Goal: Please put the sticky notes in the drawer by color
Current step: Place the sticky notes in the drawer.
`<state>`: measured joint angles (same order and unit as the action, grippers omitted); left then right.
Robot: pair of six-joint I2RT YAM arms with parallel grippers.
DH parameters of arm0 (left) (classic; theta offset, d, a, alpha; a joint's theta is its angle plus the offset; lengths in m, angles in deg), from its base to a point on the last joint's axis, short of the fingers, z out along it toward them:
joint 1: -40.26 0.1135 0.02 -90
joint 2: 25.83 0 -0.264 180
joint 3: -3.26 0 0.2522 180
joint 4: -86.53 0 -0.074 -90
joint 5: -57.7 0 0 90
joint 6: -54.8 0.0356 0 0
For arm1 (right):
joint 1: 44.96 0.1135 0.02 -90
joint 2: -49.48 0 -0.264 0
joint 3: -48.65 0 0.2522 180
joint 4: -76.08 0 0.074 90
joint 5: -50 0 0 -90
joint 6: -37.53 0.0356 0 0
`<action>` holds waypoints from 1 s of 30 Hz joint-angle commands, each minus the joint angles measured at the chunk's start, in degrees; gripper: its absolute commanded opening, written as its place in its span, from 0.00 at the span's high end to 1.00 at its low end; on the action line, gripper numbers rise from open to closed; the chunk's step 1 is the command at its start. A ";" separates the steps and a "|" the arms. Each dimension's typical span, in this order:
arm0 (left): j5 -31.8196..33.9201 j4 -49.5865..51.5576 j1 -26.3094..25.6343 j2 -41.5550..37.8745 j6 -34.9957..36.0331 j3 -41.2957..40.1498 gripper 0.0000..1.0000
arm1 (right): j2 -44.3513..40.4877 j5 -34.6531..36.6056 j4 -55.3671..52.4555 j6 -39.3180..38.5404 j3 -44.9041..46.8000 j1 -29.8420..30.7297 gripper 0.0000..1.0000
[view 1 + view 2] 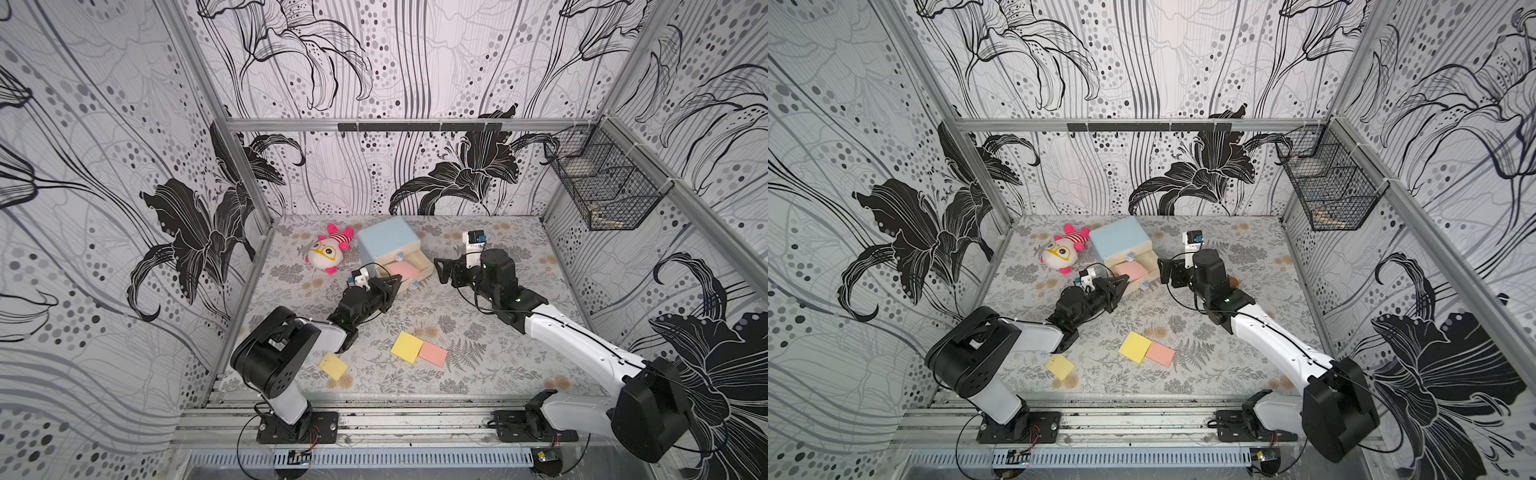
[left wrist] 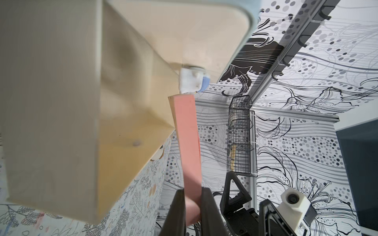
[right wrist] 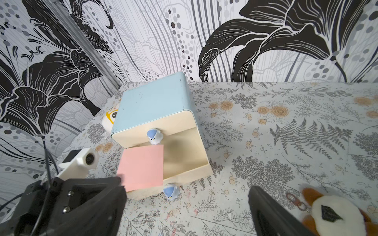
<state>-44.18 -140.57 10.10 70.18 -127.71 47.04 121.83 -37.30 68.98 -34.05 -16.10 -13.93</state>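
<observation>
A: Where's the note, quick?
B: Pink note (image 3: 143,165) is pinched by one edge in the left fingers (image 2: 207,204), which are closed on it. It hangs over the open drawer (image 3: 190,155) of the chest (image 1: 386,239), on the side nearer the left arm, and partly sticks out past the side wall. It's not down inside, and I can't tell if it touches the rim. Right fingers (image 3: 266,212) are spread wide and empty, near the drawer's other side.
A: Others?
B: Yellow note (image 1: 409,348), second yellow note (image 1: 333,366) and other pink note (image 1: 433,354) lie flat on the tabletop (image 1: 498,332), well apart from the chest.
A: Which way does it point?
B: It's square, so no real long axis. Face up, roughly level. The free edge points into the chest, ending just under the knob (image 3: 154,137) of the shut drawer above, and the gripped edge faces the left arm.
A: Risks?
B: My guess: let go now and it lands propped on the side wall or slides onto the tabletop, since it overhangs. Pushing further in could catch the free edge on that knob and bend the sheets. A bump could shove the chest or push the drawer shut
</observation>
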 commanded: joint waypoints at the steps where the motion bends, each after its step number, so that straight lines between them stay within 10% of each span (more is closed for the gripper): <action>1: -1.62 -4.71 0.39 0.83 -1.96 0.93 1.00 | 0.55 0.95 -0.65 -0.40 0.23 -0.40 0.01; 10: 0.66 -1.20 0.58 0.09 -2.33 -0.23 0.96 | 2.43 0.03 -0.26 -0.47 -0.68 -0.43 0.01; 23: 4.69 7.62 0.97 -3.29 0.31 -0.23 0.41 | 2.72 -1.28 -0.58 -1.16 -0.48 -0.36 0.01; 30: 10.20 21.58 0.96 -13.97 7.77 -1.10 0.35 | 4.71 -3.46 0.27 -1.26 -0.11 -0.36 0.03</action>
<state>-37.95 -125.71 10.74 60.08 -125.02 46.71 125.59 -39.20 68.98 -34.12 -16.10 -14.09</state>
